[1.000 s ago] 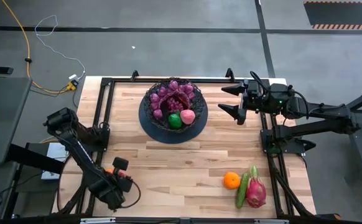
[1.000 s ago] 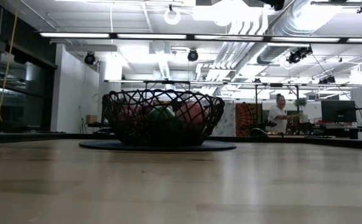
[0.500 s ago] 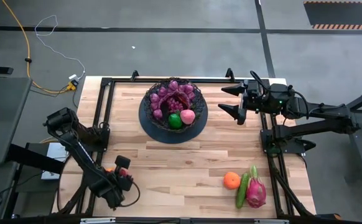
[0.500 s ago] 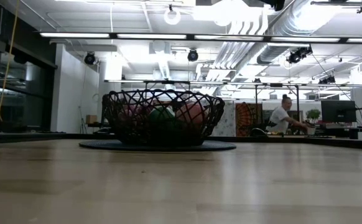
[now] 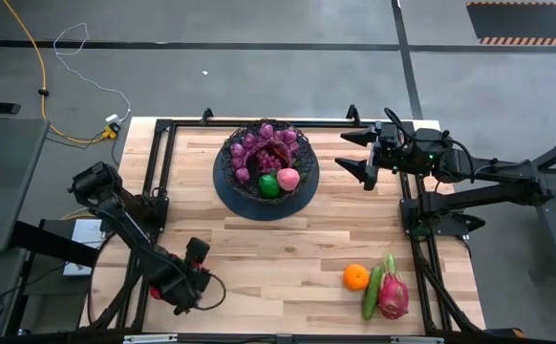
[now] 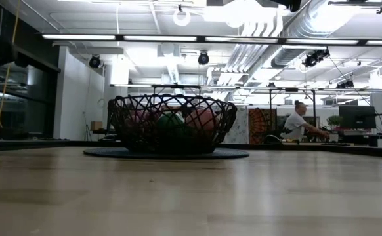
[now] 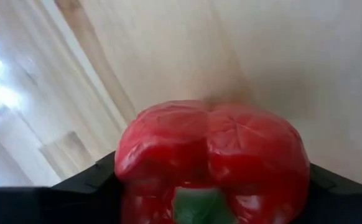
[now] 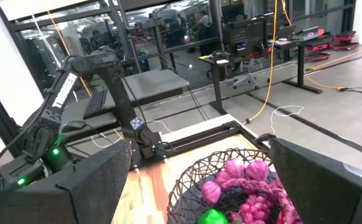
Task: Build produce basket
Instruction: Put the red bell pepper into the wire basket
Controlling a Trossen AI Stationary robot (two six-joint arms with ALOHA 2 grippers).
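Observation:
The black wire basket [image 5: 228, 164] stands on a dark round mat at the table's far middle. It holds purple grapes [image 5: 262, 145], a green fruit [image 5: 269, 185] and a pink fruit [image 5: 288, 178]. An orange [image 5: 355, 277], a cucumber [image 5: 371, 294] and a dragon fruit [image 5: 394, 294] lie near the front right edge. My left gripper [image 5: 188, 275] points down at the near left over a red pepper [image 7: 212, 155], which fills the gap between its fingers. My right gripper [image 5: 343, 155] hangs open and level, to the right of the basket. My left gripper comes from above, pointing down, with one finger on each side of the red pepper's body [image 7: 126, 163]. The pepper's green stem end [image 7: 199, 208] faces up toward the wrist. The pepper sits on the wooden table top.
A black metal frame [image 5: 163, 172] runs along the table's left, far and right edges. The mat [image 5: 235, 205] reaches out past the basket's rim. Bare wood lies between the basket and the fruit at the front right. A person [image 6: 300, 121] is far off in the room.
My left gripper has gone a little toward the table's right edge and sunk toward the table top, rolling slightly about its own axis. The right arm has kept still, as have the basket and the fruit.

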